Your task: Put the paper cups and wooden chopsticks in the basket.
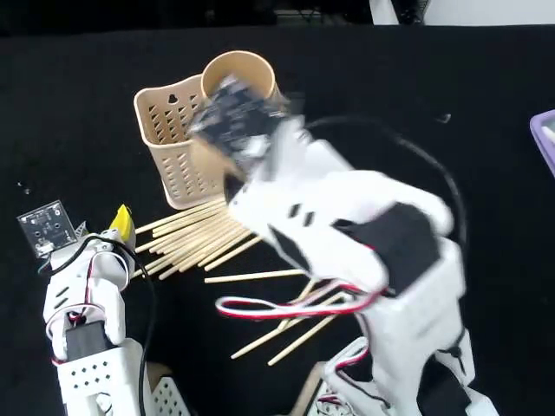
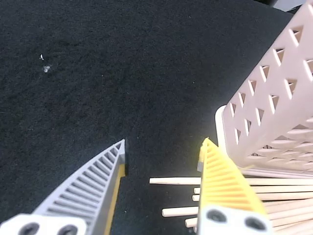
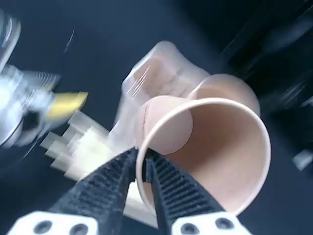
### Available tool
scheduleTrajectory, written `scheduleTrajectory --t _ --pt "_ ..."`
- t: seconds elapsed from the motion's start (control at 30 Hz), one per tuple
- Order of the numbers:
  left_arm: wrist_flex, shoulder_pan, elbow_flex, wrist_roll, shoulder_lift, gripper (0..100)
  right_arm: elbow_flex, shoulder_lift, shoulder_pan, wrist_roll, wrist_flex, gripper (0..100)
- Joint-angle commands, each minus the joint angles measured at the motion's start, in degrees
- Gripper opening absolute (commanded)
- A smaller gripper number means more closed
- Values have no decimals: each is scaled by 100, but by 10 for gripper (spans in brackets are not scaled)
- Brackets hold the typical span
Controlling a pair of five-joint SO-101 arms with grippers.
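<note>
Black cloth covers the table. A beige plastic basket with a latticed wall sits left of centre toward the far side. At its far right corner is a tan paper cup, mouth up toward the high camera. Whether the cup touches the basket's rim cannot be told.

The right end effector pinches another cup: its two black fingers are pressed onto the rim, one inside the wall and one outside. The right arm stretches from the near right edge across the middle of the table.

Wooden chopsticks lie in a loose bundle on the table just near of the basket. More of them are scattered to the right and partly covered by the right arm.

The left end effector is at the near left, just left of the bundle's ends. Its grey and yellow fingers are spread apart with only cloth between them. A lilac object shows at the right edge.
</note>
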Motion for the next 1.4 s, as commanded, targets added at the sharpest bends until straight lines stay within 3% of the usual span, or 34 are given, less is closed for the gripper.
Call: scheduleTrajectory --t 0.0,0.13,0.23,0.53,0.7,0.87,1.1,1.37 --pt "18 -31 136 -53 -62 238 -488 453 545 0 -1187 11" --pt "18 -48 136 -53 -62 238 -541 1191 835 62 -1969 11" --pt "18 -48 136 -53 -62 238 -541 1719 897 642 -1987 11" --pt "18 -13 136 -53 -62 238 -910 2352 765 1626 -879 11" --pt "18 -22 136 -53 -62 238 -1358 2659 765 1371 -835 42" --pt "18 -40 136 -53 -62 238 -1938 2879 774 905 -484 241" --pt "18 -22 136 -53 -62 238 -2396 2932 765 862 -193 129" --pt "18 -48 136 -53 -44 238 -848 2897 791 246 -1160 103"
